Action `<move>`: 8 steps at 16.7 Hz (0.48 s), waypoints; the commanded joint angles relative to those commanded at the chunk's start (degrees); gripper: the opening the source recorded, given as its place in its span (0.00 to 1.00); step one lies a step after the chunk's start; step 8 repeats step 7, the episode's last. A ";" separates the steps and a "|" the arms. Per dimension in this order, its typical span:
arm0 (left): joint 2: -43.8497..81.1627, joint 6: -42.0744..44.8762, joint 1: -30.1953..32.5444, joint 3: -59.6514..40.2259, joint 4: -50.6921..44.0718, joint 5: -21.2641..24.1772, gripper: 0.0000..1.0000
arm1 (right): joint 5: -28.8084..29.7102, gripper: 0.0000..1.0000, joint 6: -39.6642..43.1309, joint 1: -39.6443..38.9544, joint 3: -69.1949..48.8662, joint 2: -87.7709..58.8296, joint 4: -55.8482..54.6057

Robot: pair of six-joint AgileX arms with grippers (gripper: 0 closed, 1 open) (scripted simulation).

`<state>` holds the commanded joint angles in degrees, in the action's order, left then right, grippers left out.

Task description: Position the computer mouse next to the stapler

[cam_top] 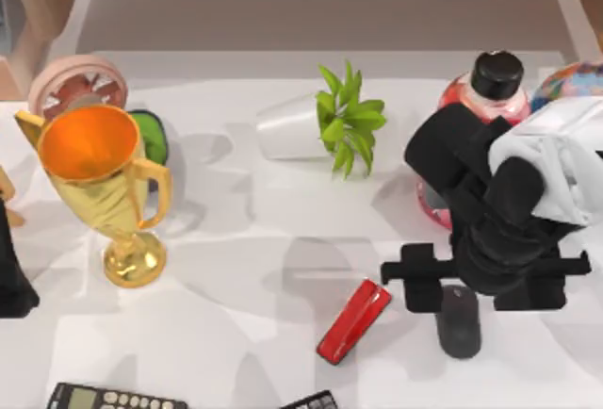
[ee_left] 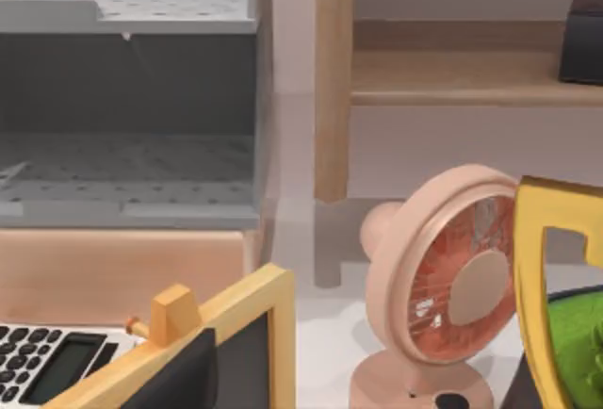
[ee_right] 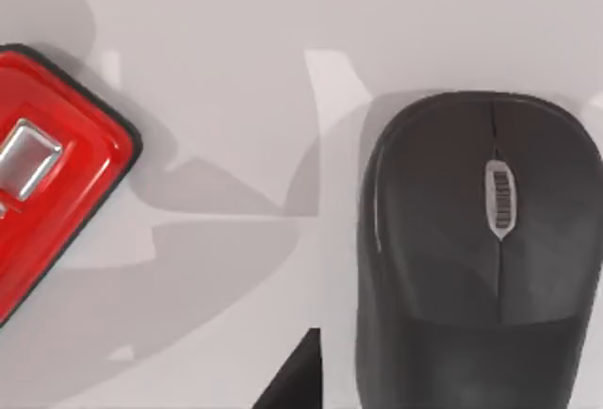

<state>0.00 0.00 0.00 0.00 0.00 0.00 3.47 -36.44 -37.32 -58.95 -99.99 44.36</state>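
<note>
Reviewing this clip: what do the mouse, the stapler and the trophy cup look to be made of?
Computer mouse: likely matte dark plastic, dull sheen, ridged scroll wheel. Stapler: glossy red shell, probably plastic or painted metal, with a shiny metal inset and black base edge. Trophy cup: polished gold finish with bright reflections; metal or plating, cannot tell.

right arm [cam_top: 528, 192]: bulky matte black links, rounded and blocky, beside the red bottle [cam_top: 482, 112]
right arm cover: a white shell wraps its upper segment, toward the tabletop's right edge
right pincer [cam_top: 459, 288]: a flat black crossbar with short square lugs at both ends
left arm [cam_top: 11, 268]: a plain black mass left of the gold trophy [cam_top: 104, 183]
</note>
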 joint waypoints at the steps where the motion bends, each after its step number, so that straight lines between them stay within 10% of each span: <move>1: 0.00 0.00 0.00 0.00 0.00 0.00 1.00 | 0.00 0.98 0.00 0.00 0.00 0.00 0.00; 8: 0.00 0.00 0.00 0.00 0.00 0.00 1.00 | 0.00 1.00 0.00 0.00 0.00 0.00 0.00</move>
